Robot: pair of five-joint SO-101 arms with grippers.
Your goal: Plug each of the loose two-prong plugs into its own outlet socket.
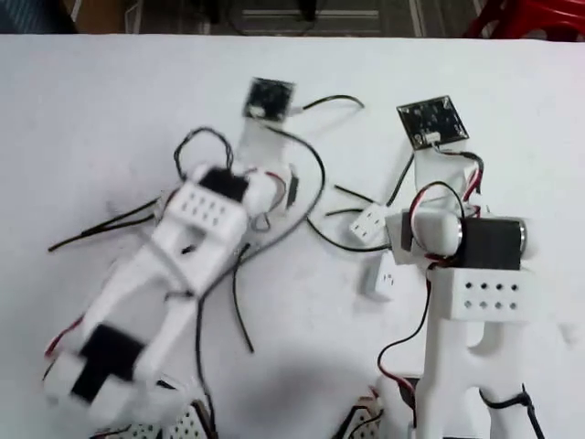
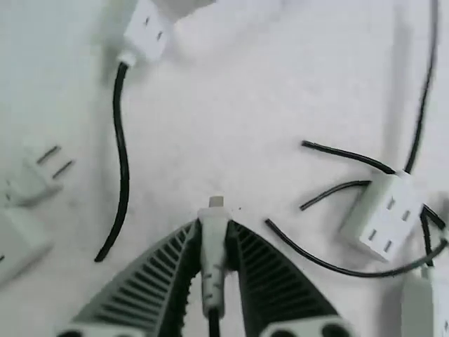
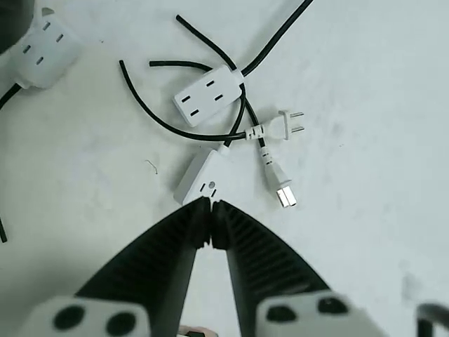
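The white table [image 1: 110,110] takes up nearly all of the high view, and a dark floor and a red chair [image 1: 530,18] show past its far edge. The left arm [image 1: 183,247] lies slanted across the table and the right arm [image 1: 475,302] stands beside it. A near socket [image 1: 381,274] and a far socket [image 1: 370,222] lie close together by the right arm, among looping black cables [image 1: 315,183]. In the left wrist view, the left gripper [image 2: 212,235] is clamped on a held plug [image 2: 215,210]. The plug's tip pokes out past the fingertips over bare table, and its cord runs back between the fingers. A side socket [image 2: 382,214] lies near but apart from it, a corded socket [image 2: 149,31] lies farther ahead, and a loose plug [image 2: 31,179] rests with its two prongs showing. In the right wrist view, the right gripper [image 3: 210,214] has its fingers pressed together with nothing between them. Its tips are just at the end of a slim socket [image 3: 202,177]. A four-slot socket [image 3: 207,95] lies beyond that, with a pronged plug [image 3: 280,126] and a second plug [image 3: 280,189] just beside.
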